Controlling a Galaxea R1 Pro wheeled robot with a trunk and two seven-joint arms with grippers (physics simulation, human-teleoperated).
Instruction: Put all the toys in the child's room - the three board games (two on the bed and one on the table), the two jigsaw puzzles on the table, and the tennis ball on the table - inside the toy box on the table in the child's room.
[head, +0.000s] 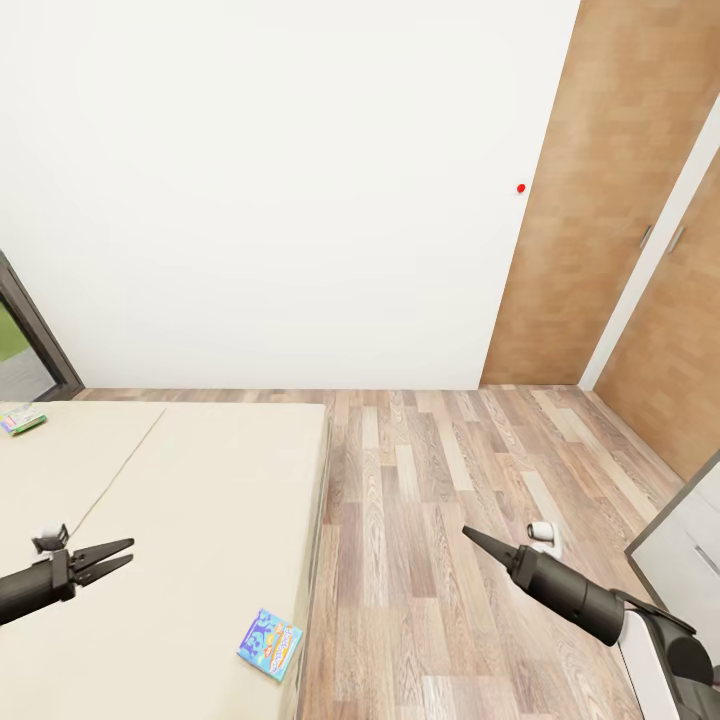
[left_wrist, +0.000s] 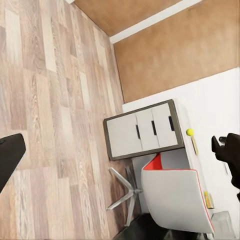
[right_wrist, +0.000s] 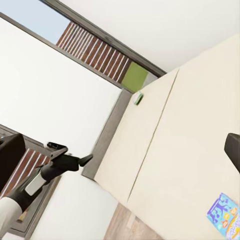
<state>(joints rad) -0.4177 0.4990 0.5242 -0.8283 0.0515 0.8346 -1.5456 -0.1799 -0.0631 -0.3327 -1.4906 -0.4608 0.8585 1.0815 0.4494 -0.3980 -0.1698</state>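
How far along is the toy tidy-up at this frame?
Nothing looks done yet. Two board games lie on the bed: the blue board game by its near edge and the green board game at its far corner. The left gripper and right gripper hold nothing. The tennis ball sits on the table.

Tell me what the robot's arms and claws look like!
Both arms are dark grey, round tubes. The right arm turns white near its elbow. Each ends in a black claw with thin, pointy fingers: left claw, right claw.
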